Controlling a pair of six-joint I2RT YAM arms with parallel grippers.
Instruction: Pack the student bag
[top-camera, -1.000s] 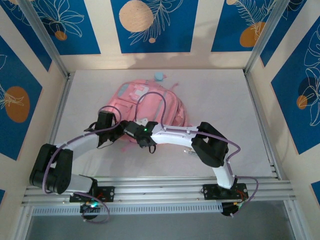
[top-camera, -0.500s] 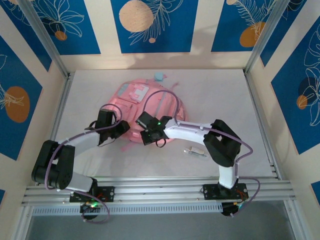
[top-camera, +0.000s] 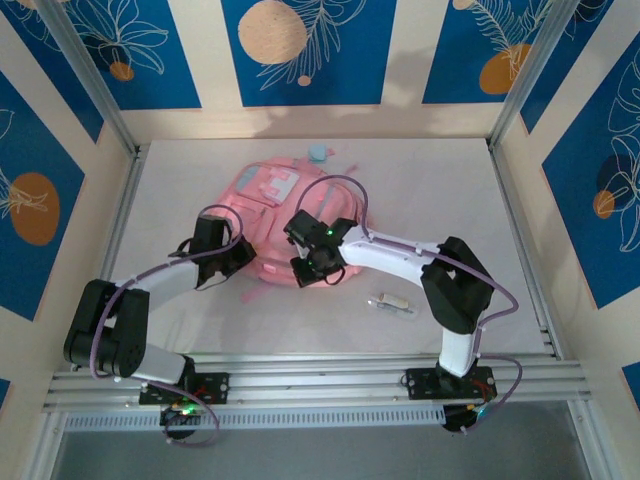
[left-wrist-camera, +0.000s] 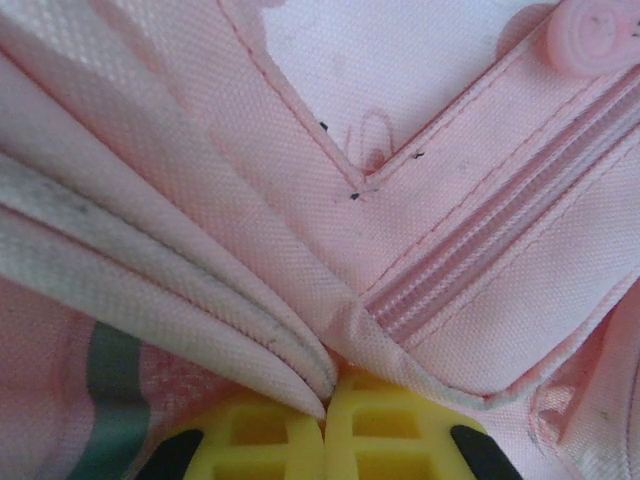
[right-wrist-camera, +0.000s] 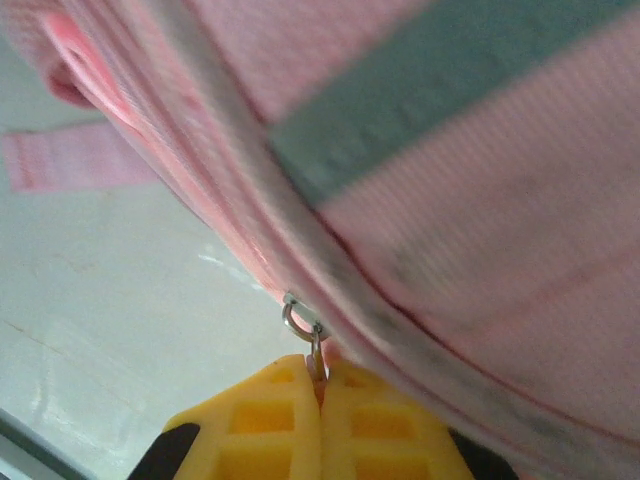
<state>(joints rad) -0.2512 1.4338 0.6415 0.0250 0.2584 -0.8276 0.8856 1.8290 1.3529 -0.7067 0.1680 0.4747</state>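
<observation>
left end effector (left-wrist-camera: 325, 405) clamped on student bag (top-camera: 262, 196) fabric fold | right end effector (right-wrist-camera: 320, 385) pinching its metal zip pull (right-wrist-camera: 302, 324)

Pale, flat table (top-camera: 440, 200), walled in on three sides. Lying on it, left of the middle: big pink student bag (top-camera: 270, 190). Just past the bag's far end, near the back wall: small light-blue thing (top-camera: 318, 153). Closer to the front, right of the bag and apart from it: small whitish stick-shaped thing (top-camera: 393, 302). Flat on the table beside the bag: pink strap (right-wrist-camera: 70, 160).
</observation>
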